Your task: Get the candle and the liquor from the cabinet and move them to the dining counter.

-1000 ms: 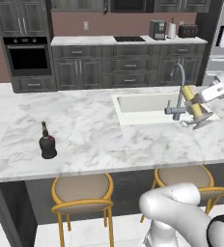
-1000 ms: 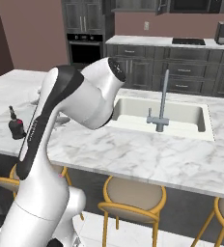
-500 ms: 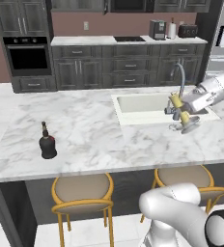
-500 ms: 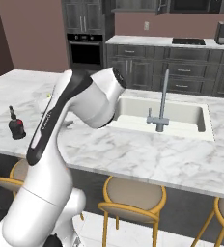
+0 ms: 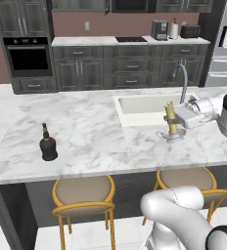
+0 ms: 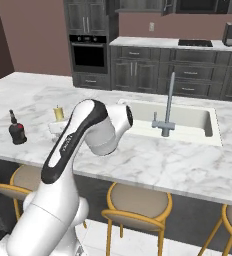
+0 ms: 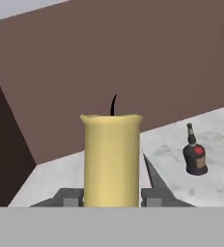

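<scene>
The yellowish-tan candle is held with its silvery base above the white marble dining counter, in front of the middle of the sink's near edge in the left base view. My gripper reaches in from the right and is shut on it. In the hand view the candle stands between my two fingertips, which press against its sides. The squat black liquor bottle stands upright far to the left near the counter's front edge, apart from my gripper. It also shows as the liquor and the liquor, left of the candle in the base views and right of it in the hand view.
An inset sink and a curved faucet lie just behind the candle. Tan round stools stand below the front edge. At the back wall are dark drawer cabinets, an oven and a maroon backsplash. My arm blocks part of the counter.
My gripper has moved left and down with the candle, from over the sink's right side to above the counter in front of it. The candle is still held above the marble. The liquor has not moved.
</scene>
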